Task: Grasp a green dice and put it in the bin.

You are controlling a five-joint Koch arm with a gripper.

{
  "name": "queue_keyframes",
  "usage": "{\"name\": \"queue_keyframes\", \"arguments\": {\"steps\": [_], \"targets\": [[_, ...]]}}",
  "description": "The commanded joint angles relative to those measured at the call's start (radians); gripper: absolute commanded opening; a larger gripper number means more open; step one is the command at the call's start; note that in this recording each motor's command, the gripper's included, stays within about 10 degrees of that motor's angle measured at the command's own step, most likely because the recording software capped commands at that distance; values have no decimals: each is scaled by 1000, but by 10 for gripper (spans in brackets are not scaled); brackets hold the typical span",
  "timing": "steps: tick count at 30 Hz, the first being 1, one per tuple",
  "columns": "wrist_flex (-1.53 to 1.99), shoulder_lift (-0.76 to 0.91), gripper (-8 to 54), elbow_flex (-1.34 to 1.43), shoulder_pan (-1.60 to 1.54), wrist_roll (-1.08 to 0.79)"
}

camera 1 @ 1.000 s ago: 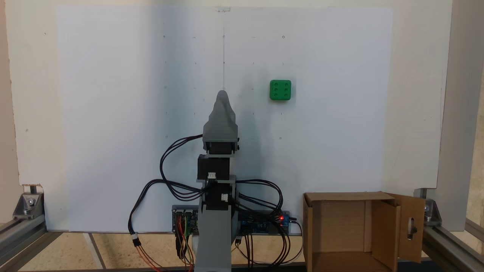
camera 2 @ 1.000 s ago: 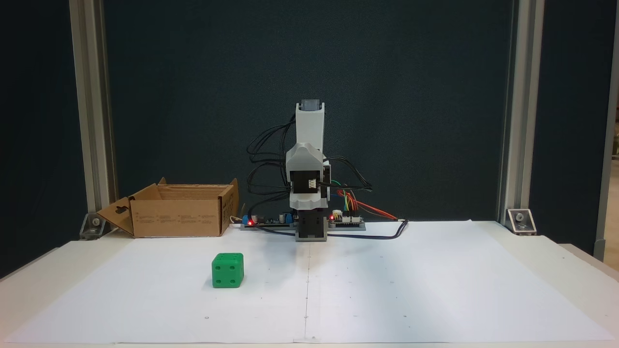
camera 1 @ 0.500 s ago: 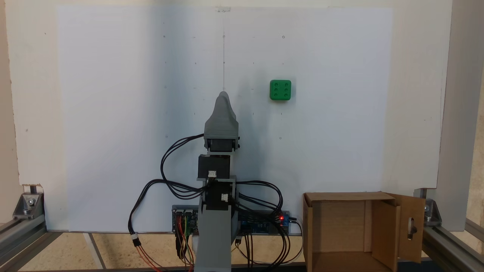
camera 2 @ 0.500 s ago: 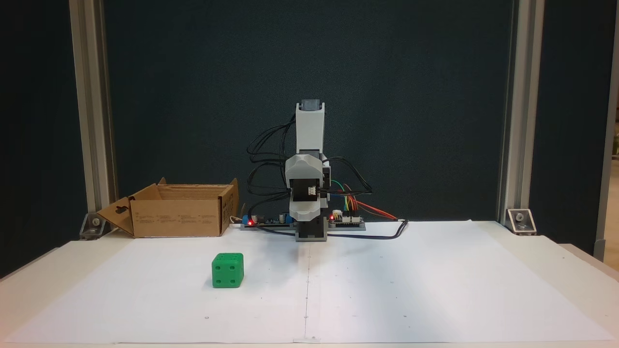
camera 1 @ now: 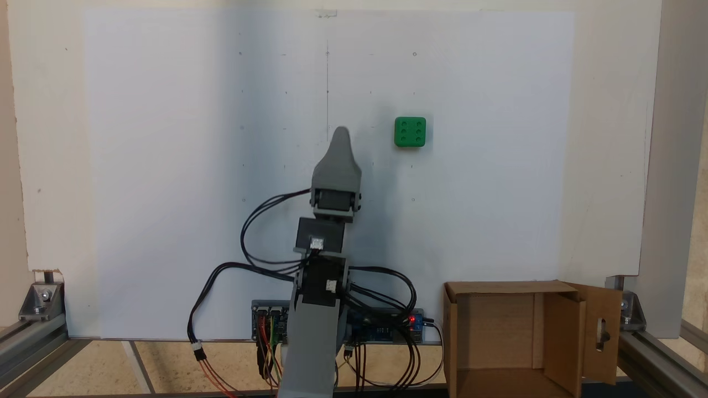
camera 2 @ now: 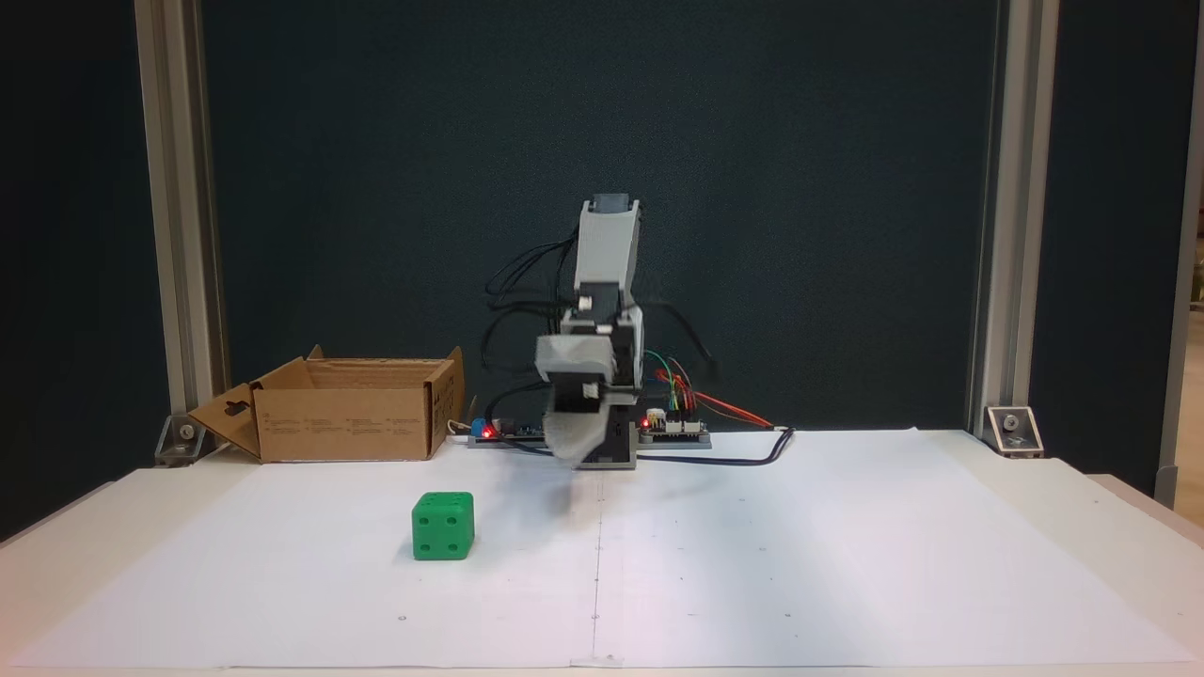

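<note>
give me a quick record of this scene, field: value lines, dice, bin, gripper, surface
green dice: on the white paper, six pips on top in a fixed view, untouched, apart from the gripper
bin: open cardboard box beside the arm's base, one flap with a slot cutout, nothing visible inside
gripper: above the paper, tilted toward the dice, holding nothing; jaws overlap, state unclear
white paper: covers the table, with faint marks and a centre line
task stage: dice not yet grasped

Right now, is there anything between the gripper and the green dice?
Nothing: in both fixed views only bare white paper separates the gripper from the green dice.
</note>
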Motion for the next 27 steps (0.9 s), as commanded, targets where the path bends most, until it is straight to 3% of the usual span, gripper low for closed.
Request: {"name": "queue_keyframes", "arguments": {"steps": [1, 16, 27], "targets": [[162, 109, 436, -101, 34, -41], [1161, 91, 434, -713, 224, -38], [1850, -210, 441, -1043, 353, -77]]}}
